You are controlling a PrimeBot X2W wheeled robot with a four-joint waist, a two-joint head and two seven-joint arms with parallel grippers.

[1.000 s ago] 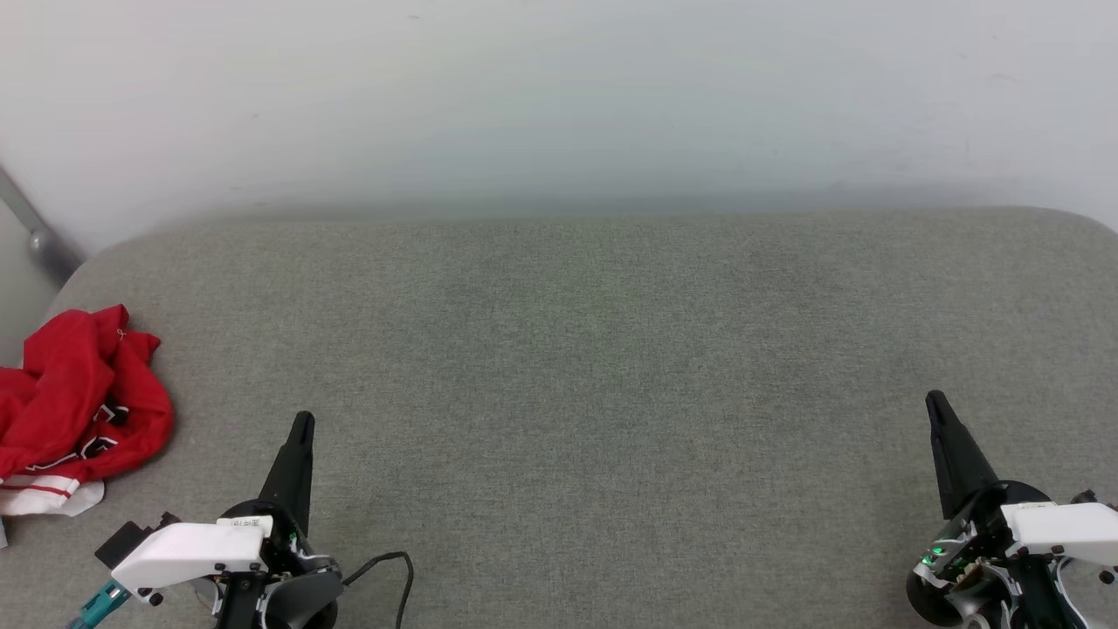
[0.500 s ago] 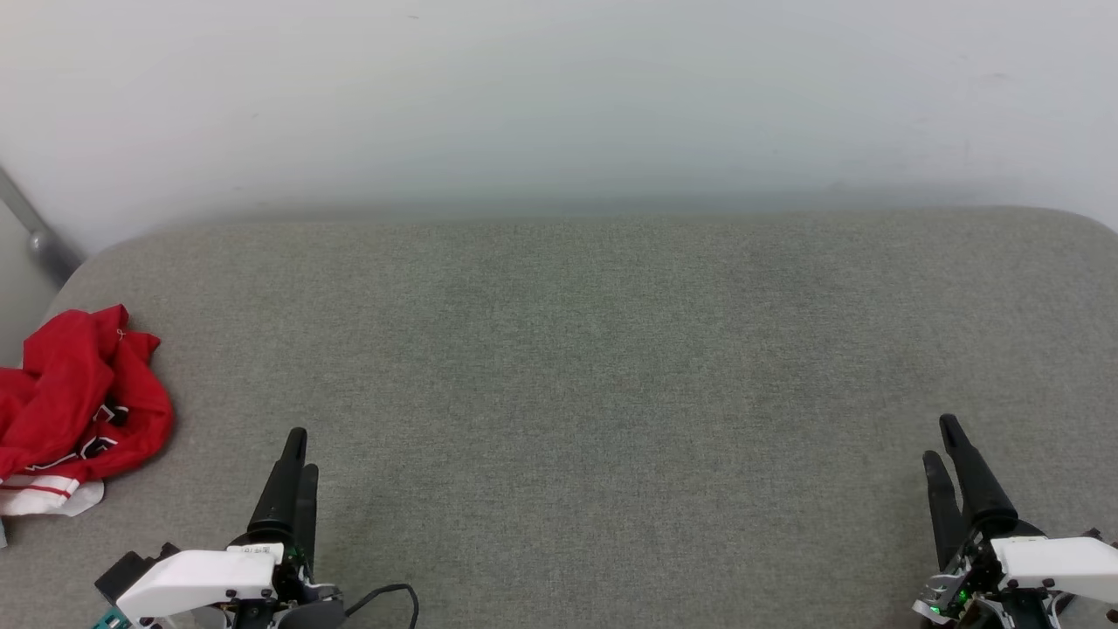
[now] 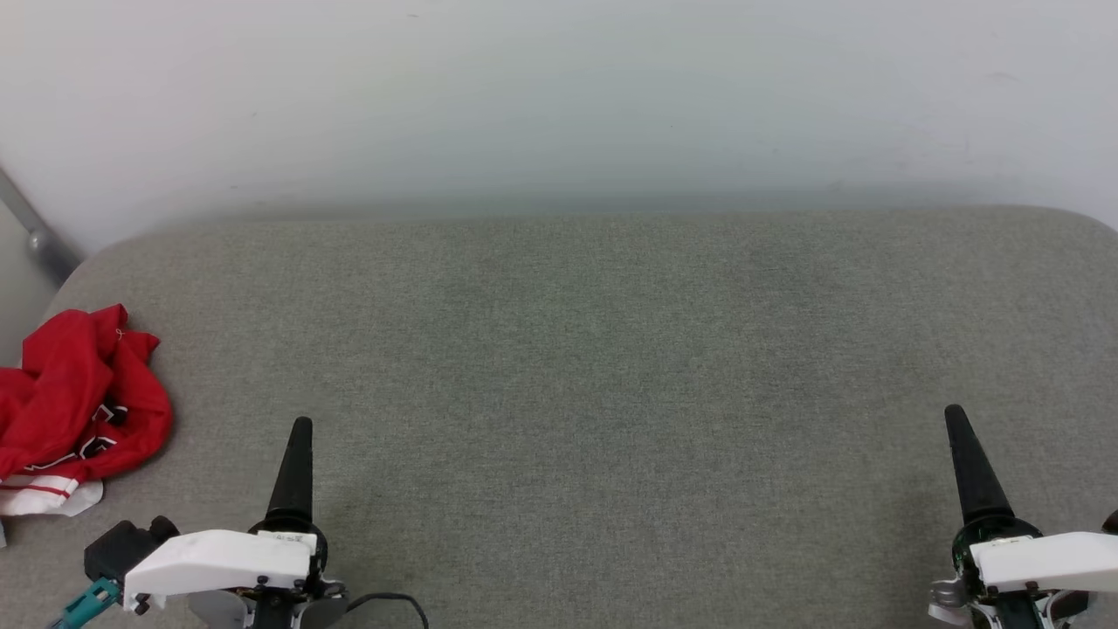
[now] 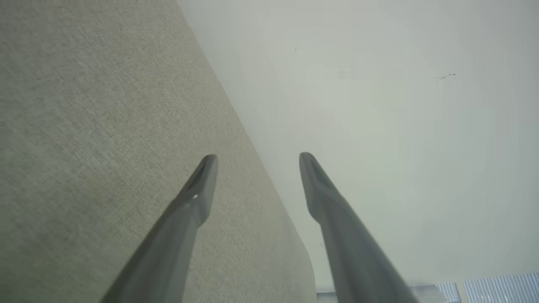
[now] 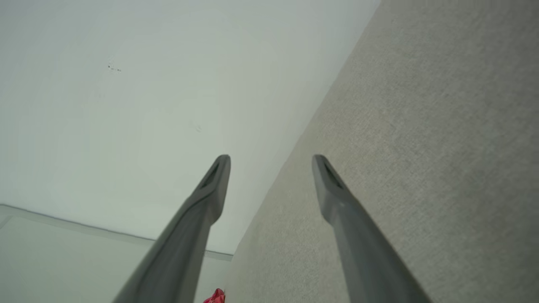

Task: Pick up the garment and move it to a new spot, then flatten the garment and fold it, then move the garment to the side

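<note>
We found the garment (image 3: 74, 402) crumpled in a loose heap at the far left edge of the grey padded surface (image 3: 559, 349), running out of view on that side. It was red, with black, white-edged lettering showing in a fold and a white, red-striped band lying at its near side.

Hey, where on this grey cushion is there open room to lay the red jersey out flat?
The widest bare patch is the middle of the grey upholstered surface. It is bordered by the white wall behind and by the left gripper and right gripper at the front corners. It is crowded at the left edge, where the crumpled red jersey lies.
</note>
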